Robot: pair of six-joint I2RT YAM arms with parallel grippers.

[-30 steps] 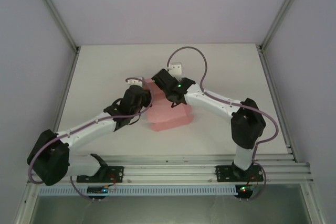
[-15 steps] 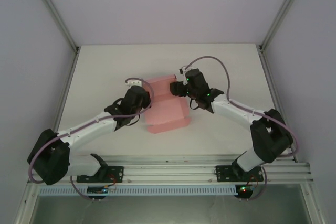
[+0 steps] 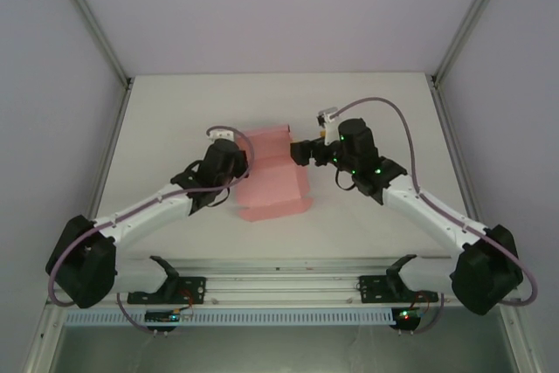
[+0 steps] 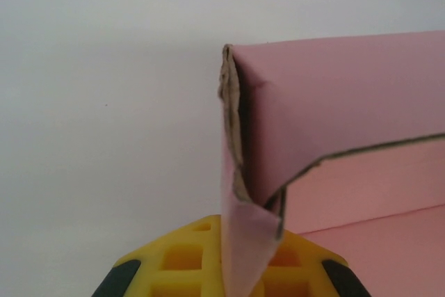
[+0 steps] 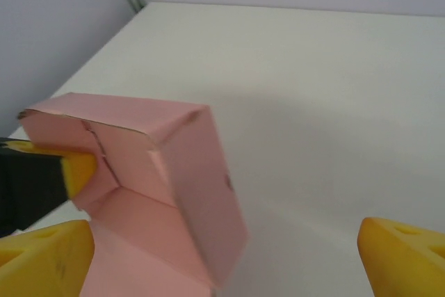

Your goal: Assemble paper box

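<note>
down at the near edge, both arm bases are bolted to a ribbed metal rail (image 3: 279,279). from there the left arm (image 3: 148,211) slants up and to the right over the white surface (image 3: 175,111), and the right arm (image 3: 428,211) slants up and to the left, so the two wrists face each other around the middle of the surface. between them lies the paper box (image 3: 275,176), plain pink thin card, only partly folded: its near part is a flat panel with a notched front edge, and its far part has walls raised from the surface.

the left gripper (image 3: 234,159) is at the box's left edge. seen from the left wrist, its jaws are closed on a pink corner flap that stands up between the yellow pads (image 4: 181,262), and a raw brownish card edge runs up the corner above them.

the right gripper (image 3: 303,152) is just beside the far right corner of the box. seen from the right wrist, its jaws stand wide open, one yellow fingertip (image 5: 45,255) low on the left and the other low on the right. the box lies ahead of them, nearer the left one, and neither fingertip touches the card. in that same view the yellow tip of the left gripper presses against the box's left flap.

beyond the box the bare surface runs to its far edge, closed in by pale walls (image 3: 288,6) and slanting metal posts (image 3: 87,19).
</note>
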